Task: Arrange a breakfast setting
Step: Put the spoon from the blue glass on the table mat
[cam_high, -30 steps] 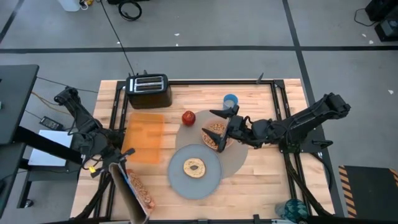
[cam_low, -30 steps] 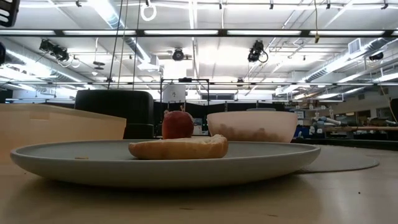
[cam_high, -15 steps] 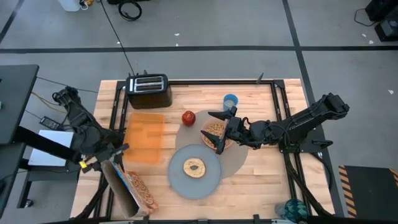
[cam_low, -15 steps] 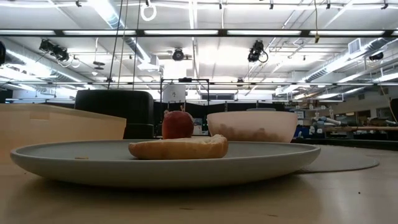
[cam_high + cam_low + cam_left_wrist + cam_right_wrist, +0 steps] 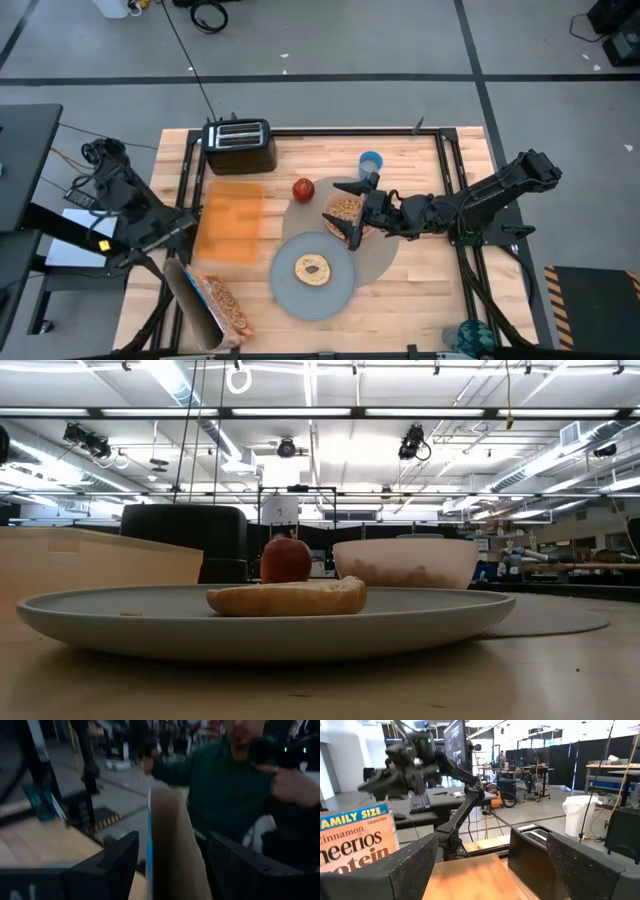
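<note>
A bagel (image 5: pixel 313 268) lies on the grey plate (image 5: pixel 300 295), which rests on the round mat (image 5: pixel 385 255). The pink bowl (image 5: pixel 347 210) holds cereal; the red apple (image 5: pixel 303 188) and the blue cup (image 5: pixel 371 162) sit beside it. My right gripper (image 5: pixel 342 212) hovers open above the bowl, one finger over each side of it. My left gripper (image 5: pixel 178 230) is open at the table's left edge, above the open top of a cereal box (image 5: pixel 205 305). In the left wrist view the box (image 5: pixel 170 845) shows between the fingers, apart from them.
A black toaster (image 5: pixel 240 145) stands at the far left, with an orange bin (image 5: pixel 230 220) in front of it. The cereal box occupies the near left corner. A person in a green top (image 5: pixel 230 785) stands beyond the table's near edge. Bare wood shows at the near right.
My left gripper has opened and let go of the cereal box's top. It has risen and drawn back toward the table's left edge. The box stays at the near left corner.
</note>
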